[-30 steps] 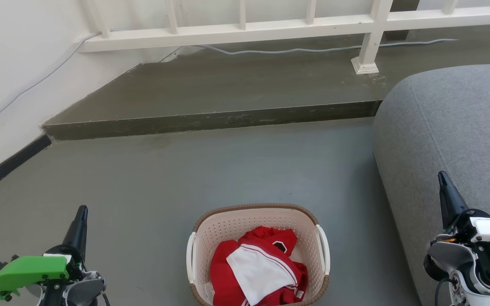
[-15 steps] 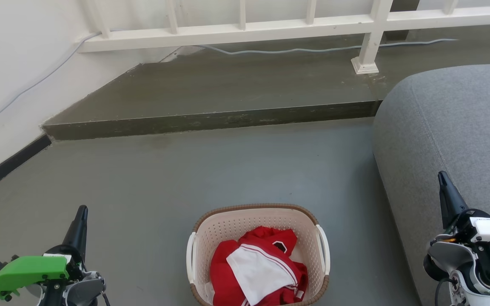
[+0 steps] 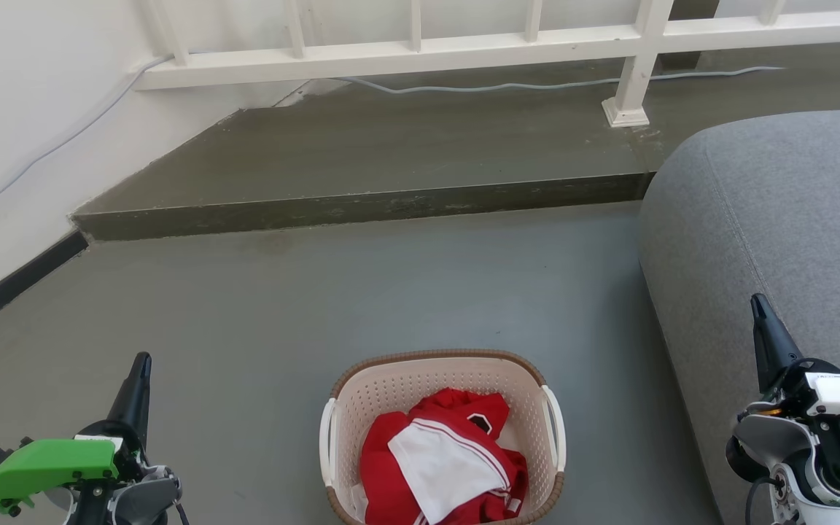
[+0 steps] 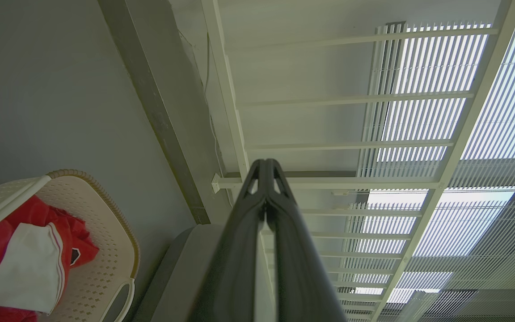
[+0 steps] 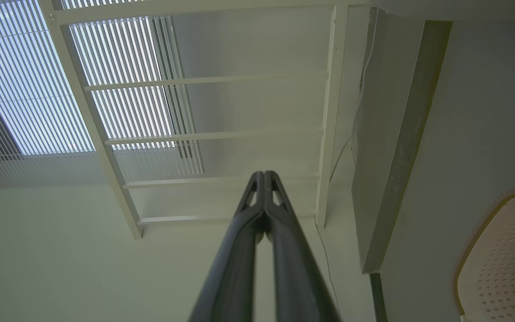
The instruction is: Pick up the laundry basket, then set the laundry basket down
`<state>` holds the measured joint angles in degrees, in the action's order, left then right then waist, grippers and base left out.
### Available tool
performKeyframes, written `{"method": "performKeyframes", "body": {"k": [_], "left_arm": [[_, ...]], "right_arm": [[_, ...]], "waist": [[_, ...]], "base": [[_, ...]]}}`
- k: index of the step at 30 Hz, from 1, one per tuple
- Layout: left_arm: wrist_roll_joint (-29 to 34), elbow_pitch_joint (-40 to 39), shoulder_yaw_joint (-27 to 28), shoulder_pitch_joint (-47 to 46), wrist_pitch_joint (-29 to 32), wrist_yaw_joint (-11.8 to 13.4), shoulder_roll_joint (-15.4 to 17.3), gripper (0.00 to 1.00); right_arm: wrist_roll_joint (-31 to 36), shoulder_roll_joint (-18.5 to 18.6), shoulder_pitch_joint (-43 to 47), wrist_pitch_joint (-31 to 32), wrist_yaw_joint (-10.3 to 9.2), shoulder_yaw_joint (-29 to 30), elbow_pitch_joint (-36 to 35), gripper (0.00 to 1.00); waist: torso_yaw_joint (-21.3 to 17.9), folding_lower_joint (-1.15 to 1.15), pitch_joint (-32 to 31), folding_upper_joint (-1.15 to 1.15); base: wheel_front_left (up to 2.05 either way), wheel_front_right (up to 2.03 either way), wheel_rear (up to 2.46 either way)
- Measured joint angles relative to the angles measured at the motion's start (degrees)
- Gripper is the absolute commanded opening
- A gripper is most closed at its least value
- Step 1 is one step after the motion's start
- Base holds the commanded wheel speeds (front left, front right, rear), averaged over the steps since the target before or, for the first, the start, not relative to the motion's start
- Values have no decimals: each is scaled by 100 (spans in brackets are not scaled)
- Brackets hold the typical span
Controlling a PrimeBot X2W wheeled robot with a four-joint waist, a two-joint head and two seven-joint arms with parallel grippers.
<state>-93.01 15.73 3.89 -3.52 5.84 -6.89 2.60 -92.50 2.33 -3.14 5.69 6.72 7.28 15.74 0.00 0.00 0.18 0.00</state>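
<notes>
Grey concrete floor [image 3: 391, 292] takes up most of the scene, smooth and bare, running back to a darker raised step [image 3: 391, 146] whose front edge crosses from side to side. On the robot's right, a big grey upholstered sofa [image 3: 792, 219] bulges in with its rounded corner reaching down toward the near edge. A white railing [image 3: 420, 51] stands along the back of the step, one post planted near the sofa's far corner, and a thin pale cable [image 3: 537, 86] trails along the step beneath it. The laundry basket [image 3: 405, 386] sits on the floor close in front of the robot, roughly midway between the two arms and just left of the sofa's base. It is upright, cream and perforated, with a brown woven-look rim and a white handle on each side. Inside it lies a crumpled red and white garment [image 3: 442, 459], bunched toward the near end. The left end effector [image 3: 141, 368] hangs at the lower left, well apart from the basket, with its two dark fingers pressed together at the tips and nothing between them. The right end effector [image 3: 757, 306] is over by the sofa's edge, likewise pinched closed and empty, also well clear of the basket.
</notes>
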Motion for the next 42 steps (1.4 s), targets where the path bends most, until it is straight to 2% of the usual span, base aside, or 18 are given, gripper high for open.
{"method": "performKeyframes", "body": {"k": [31,32,33,34,35,36,42], "left_arm": [[0,0,2,0,0,0,-2,0],[0,0,2,0,0,0,-2,100],[0,22,-3,5,-1,3,-3,100],[0,69,-12,24,-1,9,-14,0],[0,134,-22,67,-1,11,-38,0],[0,201,-27,120,-1,11,-66,100],[0,233,-33,236,-35,12,-132,100]], "right_arm": [[0,-1,0,1,0,2,0,0],[0,-1,0,1,0,2,0,100],[0,-7,9,-1,-7,0,15,100],[0,-24,31,-2,-21,-3,60,0],[0,-55,82,-3,-24,-8,125,0],[0,-86,148,-3,-24,-15,188,100],[0,-133,258,-34,-24,-38,224,100]], "waist": [[0,0,0,0],[0,0,0,0],[0,0,0,0],[0,0,0,0],[0,0,0,0],[0,0,0,0],[1,0,3,0]], "base": [[0,0,0],[0,0,0],[0,0,0],[0,0,0],[0,0,0],[0,0,0],[0,0,0]]}}
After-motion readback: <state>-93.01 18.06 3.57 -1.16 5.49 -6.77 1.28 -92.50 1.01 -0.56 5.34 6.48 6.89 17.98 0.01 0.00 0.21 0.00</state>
